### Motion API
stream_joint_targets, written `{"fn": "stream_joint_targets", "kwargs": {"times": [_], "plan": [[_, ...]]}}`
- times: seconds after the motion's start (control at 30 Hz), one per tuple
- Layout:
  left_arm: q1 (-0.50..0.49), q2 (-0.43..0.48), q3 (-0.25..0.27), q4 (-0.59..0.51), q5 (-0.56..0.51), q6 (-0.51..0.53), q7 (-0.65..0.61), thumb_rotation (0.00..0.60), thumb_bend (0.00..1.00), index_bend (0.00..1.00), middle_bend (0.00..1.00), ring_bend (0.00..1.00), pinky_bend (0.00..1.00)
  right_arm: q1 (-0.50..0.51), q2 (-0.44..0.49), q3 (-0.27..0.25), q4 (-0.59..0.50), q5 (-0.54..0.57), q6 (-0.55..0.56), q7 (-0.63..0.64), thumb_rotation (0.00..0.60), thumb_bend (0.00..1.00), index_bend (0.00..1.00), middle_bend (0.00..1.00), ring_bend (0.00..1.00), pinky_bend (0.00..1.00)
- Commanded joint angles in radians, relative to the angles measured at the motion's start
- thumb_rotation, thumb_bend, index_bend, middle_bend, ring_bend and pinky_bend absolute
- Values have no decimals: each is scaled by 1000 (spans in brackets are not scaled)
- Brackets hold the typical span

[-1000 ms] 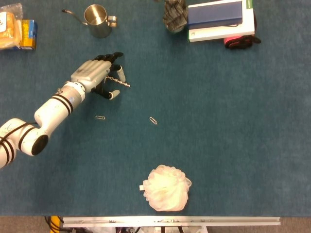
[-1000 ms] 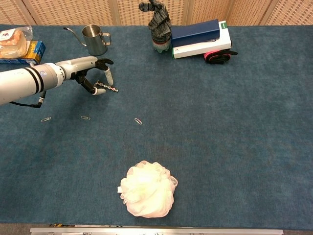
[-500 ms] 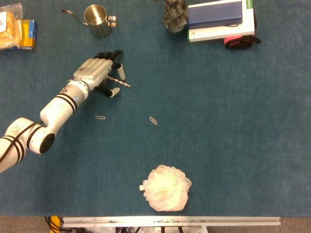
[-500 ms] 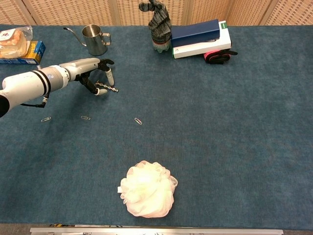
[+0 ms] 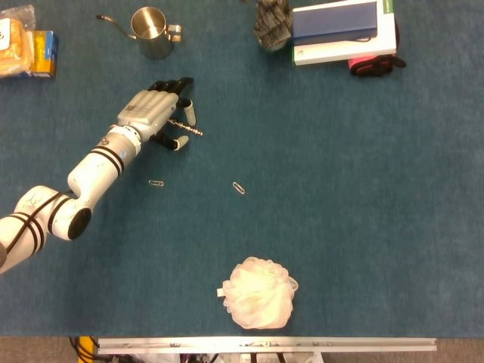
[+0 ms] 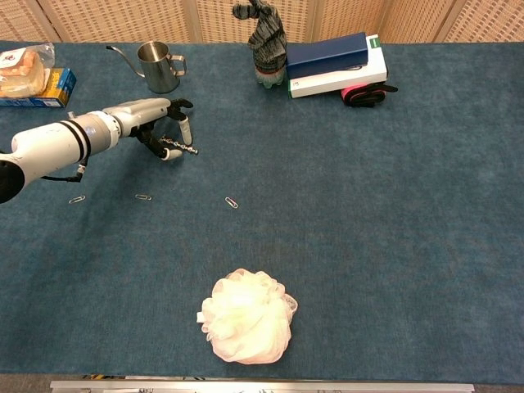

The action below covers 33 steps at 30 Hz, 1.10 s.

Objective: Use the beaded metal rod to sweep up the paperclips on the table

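1. Blue-carpeted bench (image 5: 363, 189) carries the work; woven tan panels stand behind it in the chest view.
2. Left hand (image 5: 155, 113) pinches the short beaded metal rod (image 5: 187, 127) at its near end; free tip points toward bench centre, low over the cloth. Contact with the surface cannot be told.
3. Right hand is not in view in either camera.
4. Small wire paperclips lie apart on the cloth: one (image 5: 156, 183) below the hand, one (image 5: 239, 187) further right, a third (image 6: 78, 199) seen only in the chest view.
5. Judgement: rod looks stiff, light and thin, so apt to roll or twist in a fingertip pinch; a hold at one end leaves the length free for sweeping.
6. Judgement: clips are light and flat, and may snag on the carpet pile.
7. Hard to make out: beads on the rod, and fingertips under the palm in the head view.
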Motion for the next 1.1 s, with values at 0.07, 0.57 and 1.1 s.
{"fn": "stream_joint_targets", "kwargs": {"times": [0.07, 0.57, 1.1], "plan": [[-1, -10, 4, 12, 3, 7, 17, 600, 320, 421, 0, 0, 0, 1, -2, -1, 2, -1, -1, 1, 600, 0, 129, 39, 0, 62], [-2, -25, 9, 29, 5, 12, 39, 600, 320, 425, 0, 0, 0, 3, -6, -4, 7, 1, -6, 0, 600, 0, 129, 39, 0, 62], [-4, -40, 4, 43, 2, 12, 42, 600, 416, 442, 0, 0, 0, 3, -11, -8, 14, -2, -11, 10, 600, 0, 129, 39, 0, 62]]}}
